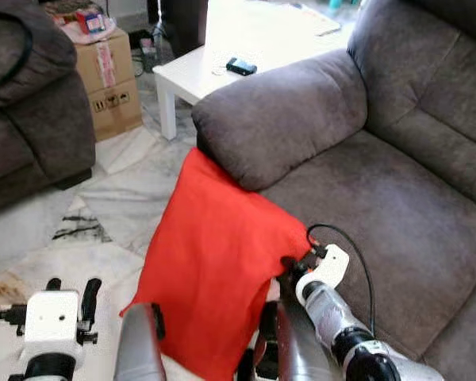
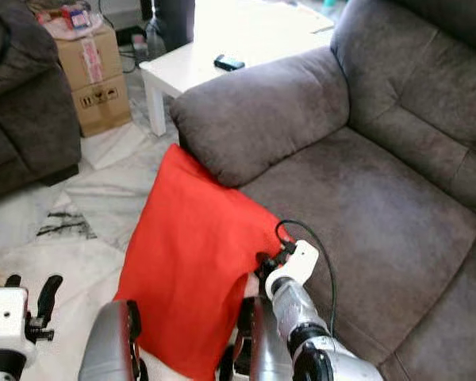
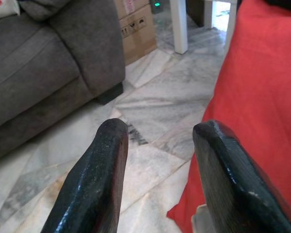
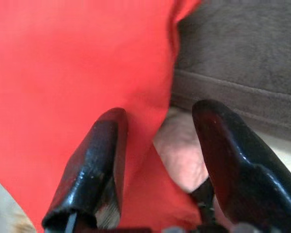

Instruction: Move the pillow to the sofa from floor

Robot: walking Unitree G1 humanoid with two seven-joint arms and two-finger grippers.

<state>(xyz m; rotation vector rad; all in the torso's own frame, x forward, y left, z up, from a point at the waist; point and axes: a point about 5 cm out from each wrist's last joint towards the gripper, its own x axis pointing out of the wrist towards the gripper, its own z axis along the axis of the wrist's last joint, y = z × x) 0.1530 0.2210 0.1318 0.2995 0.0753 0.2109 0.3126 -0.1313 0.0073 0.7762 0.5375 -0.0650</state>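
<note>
One red pillow (image 1: pixel 214 262) leaned against the front of the near sofa. There were two grey sofas: one (image 1: pixel 397 182) on the right, with its armrest reaching toward the middle, and a second (image 1: pixel 32 95) at the far left. One white table (image 1: pixel 246 40) stood at the far side, with one small dark device (image 1: pixel 241 66) lying on it. Two stacked cardboard boxes (image 1: pixel 111 79) sat on the marble floor (image 1: pixel 103 214) between the far-left sofa and the table. Two grippers were counted, the left gripper (image 3: pixel 160 145) and the right gripper (image 4: pixel 160 131), each with two black fingers set apart.
</note>
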